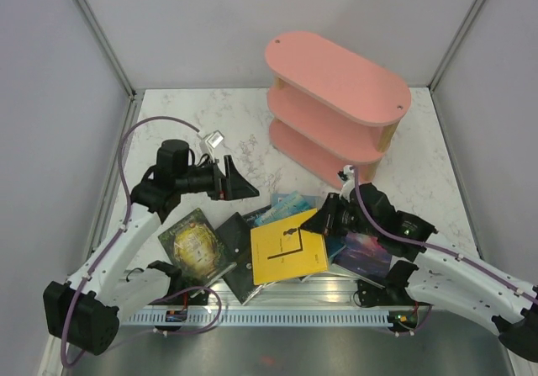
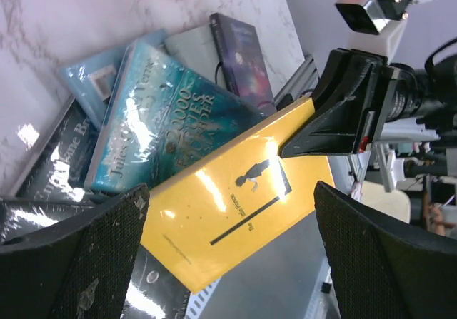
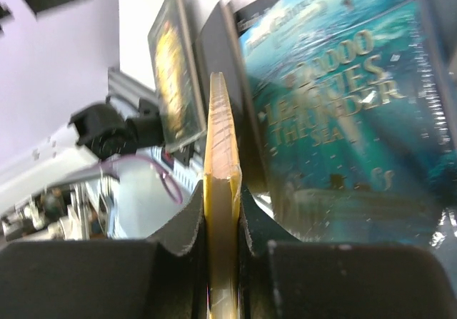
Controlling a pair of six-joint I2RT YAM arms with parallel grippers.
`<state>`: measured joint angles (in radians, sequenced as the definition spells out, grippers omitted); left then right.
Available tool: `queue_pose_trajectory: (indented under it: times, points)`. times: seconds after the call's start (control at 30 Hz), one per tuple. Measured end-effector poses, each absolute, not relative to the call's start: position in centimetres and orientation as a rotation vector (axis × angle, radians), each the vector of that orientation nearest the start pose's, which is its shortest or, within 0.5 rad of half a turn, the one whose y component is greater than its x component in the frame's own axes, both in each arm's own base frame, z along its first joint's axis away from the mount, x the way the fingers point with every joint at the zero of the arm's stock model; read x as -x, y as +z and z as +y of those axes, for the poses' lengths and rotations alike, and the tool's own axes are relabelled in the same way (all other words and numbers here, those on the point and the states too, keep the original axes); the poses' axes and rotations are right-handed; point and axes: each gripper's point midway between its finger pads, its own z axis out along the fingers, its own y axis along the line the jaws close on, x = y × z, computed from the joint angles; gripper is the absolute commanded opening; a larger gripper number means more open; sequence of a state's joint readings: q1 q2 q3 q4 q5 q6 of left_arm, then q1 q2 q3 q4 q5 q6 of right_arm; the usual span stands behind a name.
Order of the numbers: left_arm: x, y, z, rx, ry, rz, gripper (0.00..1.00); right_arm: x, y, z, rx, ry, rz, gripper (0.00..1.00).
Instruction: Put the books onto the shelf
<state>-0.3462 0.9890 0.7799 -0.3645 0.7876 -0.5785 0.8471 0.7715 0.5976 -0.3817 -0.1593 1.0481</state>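
Left tool [image 2: 232, 190] agape, right tool [image 3: 222, 190] clamped

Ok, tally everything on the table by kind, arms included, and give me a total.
Books: at least 8 told apart
Pink three-tier shelf: 1
Robot arms: 2
Total: at least 11

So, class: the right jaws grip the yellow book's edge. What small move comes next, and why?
Probably bring the yellow book to the open left gripper: the right gripper's jaws pinch its edge, it is held above other books, and the pink shelf stands further back.
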Motion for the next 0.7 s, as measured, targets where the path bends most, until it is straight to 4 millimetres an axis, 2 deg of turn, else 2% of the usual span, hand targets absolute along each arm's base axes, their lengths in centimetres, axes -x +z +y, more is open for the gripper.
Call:
queue_pose_trajectory:
  times: [0.03,0.13,0.23,0.33,0.5,0.7]
  points:
    - [-19.9,22.7,-22.1,-0.304,-1.353,2.213,0.98,-13.3,17.4,25.0,-0.091,1.204,2.403,0.00]
    - [-19.5,24.0,-22.3,-0.436,-1.359,2.156,0.98,-12.4,19.0,25.4,0.015,1.238,2.405,0.00]
    - [-19.2,23.7,-22.4,-0.494,-1.371,2.162,0.98,-11.9,20.9,26.0,0.102,1.287,2.392,0.00]
    - [-18.0,23.5,-22.7,-0.593,-1.433,2.147,0.97,-11.4,23.3,26.8,0.179,1.349,2.363,0.00]
    - [-15.7,24.5,-23.4,-0.725,-1.594,2.082,0.95,-11.3,27.1,27.9,0.275,1.426,2.292,0.00]
    - [-12.2,25.1,-24.6,-0.882,-1.765,2.032,0.88,-12.3,28.1,28.9,0.323,1.421,2.286,0.00]
